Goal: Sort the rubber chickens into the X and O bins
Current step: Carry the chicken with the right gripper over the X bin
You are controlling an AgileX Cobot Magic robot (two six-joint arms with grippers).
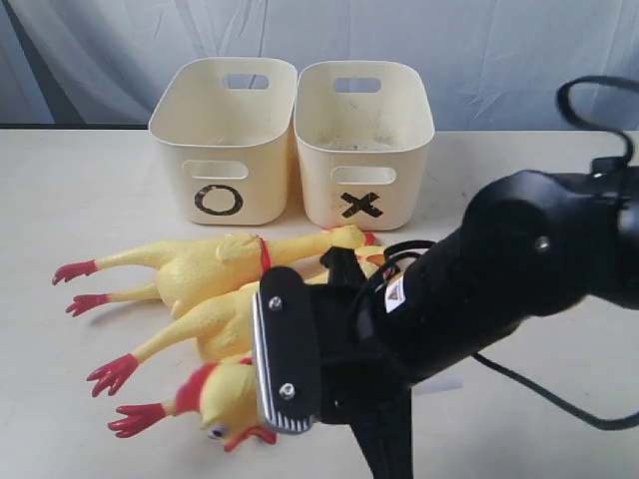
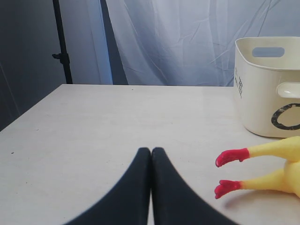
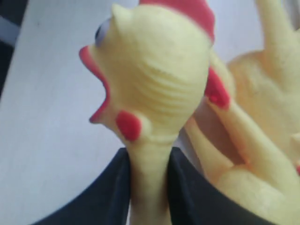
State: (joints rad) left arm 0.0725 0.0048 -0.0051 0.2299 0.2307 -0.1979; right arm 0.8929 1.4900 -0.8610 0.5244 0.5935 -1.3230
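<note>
The right end effector (image 3: 149, 187) is seen clamped on the neck of one rubber chicken (image 3: 154, 79), at the side of the pile farthest from the bins. The left end effector (image 2: 151, 161) is held together, finger against finger, above the worktop (image 2: 93, 131). The other chickens (image 1: 200, 274) are laid side by side just before the O bin (image 1: 215, 150) and the X bin (image 1: 364, 165), which are set next to each other.

Chickens (image 1: 205, 269): smooth rubber, faint sheen. Bins (image 1: 225, 150): matt plastic. Table (image 2: 117, 126): matt, smooth, lightly speckled. Backdrop (image 2: 178, 37): creased cloth.
</note>
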